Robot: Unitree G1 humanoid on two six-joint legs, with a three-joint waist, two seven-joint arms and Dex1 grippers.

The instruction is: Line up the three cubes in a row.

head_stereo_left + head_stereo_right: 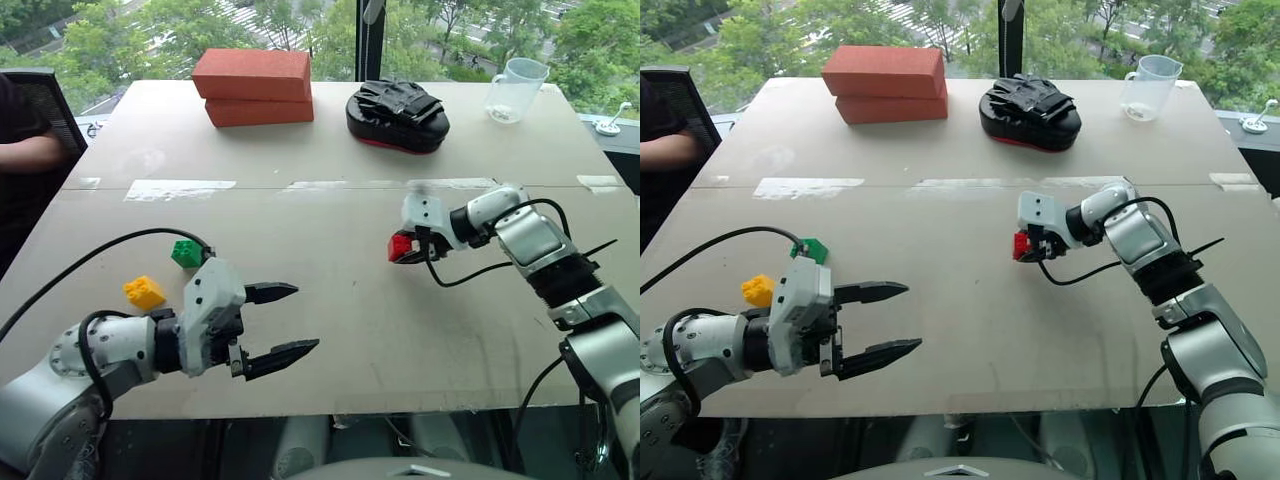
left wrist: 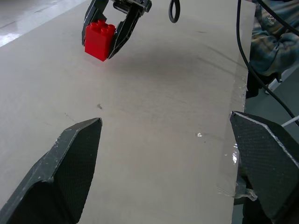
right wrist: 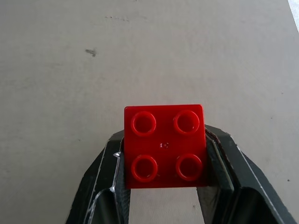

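My right claw (image 1: pixel 402 248) is clamped on the red cube (image 3: pixel 164 145) above mid-table (image 1: pixel 330 290) — my left claw (image 1: pixel 282 323) gapes near the front edge, green cube (image 1: pixel 186 253) and yellow cube (image 1: pixel 144 292) beside it.

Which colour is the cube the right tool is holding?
Red: the cube sits clamped in the right tool, clearest in the right wrist view.

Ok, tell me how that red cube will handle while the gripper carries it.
The red cube looks like rigid moulded plastic, so it probably won't deform between the right gripper fingers. Small, likely light. Its smooth glossy sides could slip; its flat faces mean it should sit without rolling.
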